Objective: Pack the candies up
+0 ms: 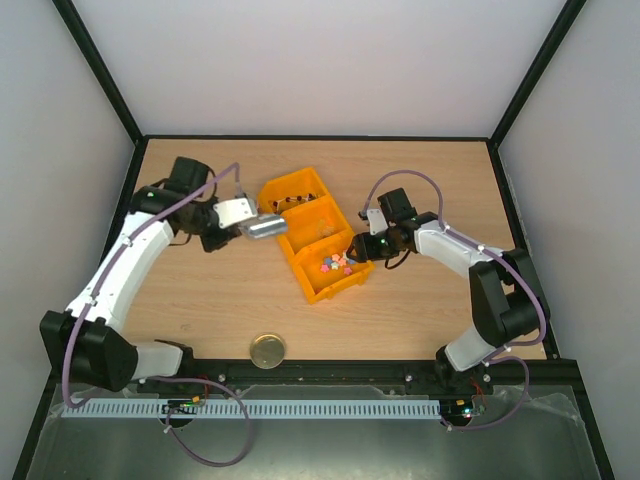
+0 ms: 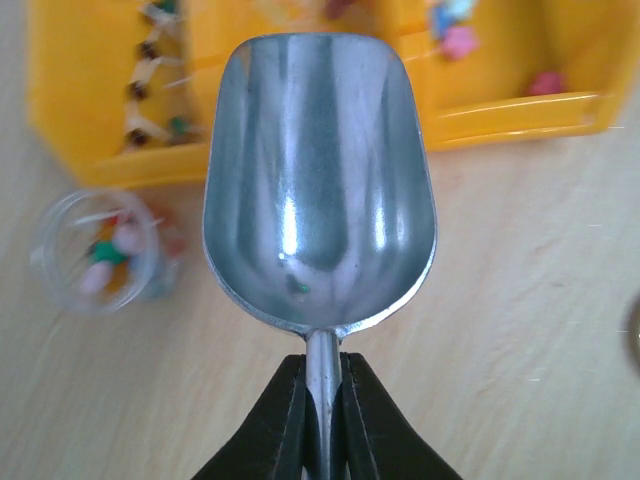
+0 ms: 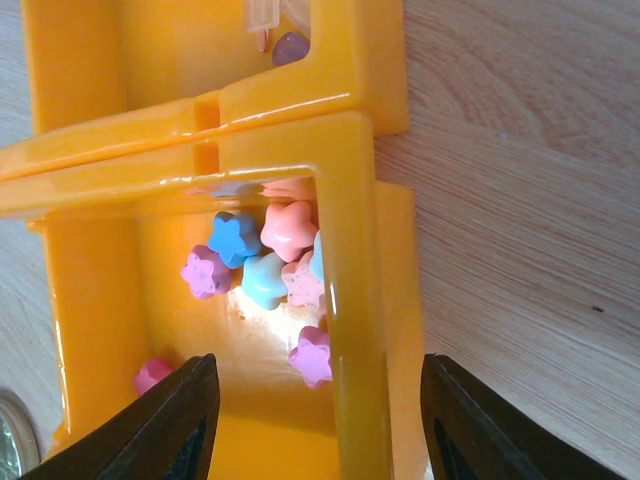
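Star-shaped candies (image 3: 265, 260) in pink, blue and purple lie in the near compartment of the yellow bin (image 3: 350, 180); they also show in the top view (image 1: 335, 264). Wrapped reddish, white and dark candies (image 2: 150, 80) lie in the far compartment. My left gripper (image 2: 324, 365) is shut on the handle of the silver scoop (image 2: 320, 190), held over the table beside the bin; its bowl holds only a tiny green speck. A clear jar (image 2: 95, 250) with a few candies stands left of the scoop. My right gripper (image 3: 315, 420) is open, its jaws either side of the bin's right wall.
A round gold lid (image 1: 267, 351) lies near the table's front edge. The yellow bin (image 1: 315, 235) sits slanted at the middle of the wooden table (image 1: 200, 300). The scoop (image 1: 263, 226) hovers at its left side. Walls enclose the table on three sides.
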Controlling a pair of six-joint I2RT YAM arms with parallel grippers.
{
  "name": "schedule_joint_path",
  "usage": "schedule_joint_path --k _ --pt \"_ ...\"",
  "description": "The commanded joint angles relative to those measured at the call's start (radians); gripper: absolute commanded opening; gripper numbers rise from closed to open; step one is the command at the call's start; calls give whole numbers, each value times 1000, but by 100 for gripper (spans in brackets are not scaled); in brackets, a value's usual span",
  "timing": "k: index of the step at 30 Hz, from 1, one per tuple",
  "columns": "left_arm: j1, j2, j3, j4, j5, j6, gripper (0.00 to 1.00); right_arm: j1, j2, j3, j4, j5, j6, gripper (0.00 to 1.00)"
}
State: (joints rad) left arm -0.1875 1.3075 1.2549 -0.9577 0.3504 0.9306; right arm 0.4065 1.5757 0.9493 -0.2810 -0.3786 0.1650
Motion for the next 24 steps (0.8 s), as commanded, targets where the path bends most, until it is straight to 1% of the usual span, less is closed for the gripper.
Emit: schedule_joint_path --k 1,4,6,11,14,18,24 --pt "-144 4 38 -165 51 -102 2 5 -30 -16 -58 -38 13 56" --pt "-275 21 35 -184 28 -232 2 5 -32 -17 -64 -43 16 54" --pt "-375 44 39 -183 -20 -319 2 5 -35 -16 -69 -46 18 53" --pt "-532 145 91 -205 -163 -470 2 4 -48 -19 -84 -64 21 47" --pt "-585 213 140 -246 -227 -526 2 5 -60 -28 -85 -68 23 45" --pt "-647 280 188 -278 -329 -557 2 5 -72 -39 -80 -75 33 42" --pt "-669 395 263 -335 -407 -581 2 5 -82 -49 -72 -85 40 38"
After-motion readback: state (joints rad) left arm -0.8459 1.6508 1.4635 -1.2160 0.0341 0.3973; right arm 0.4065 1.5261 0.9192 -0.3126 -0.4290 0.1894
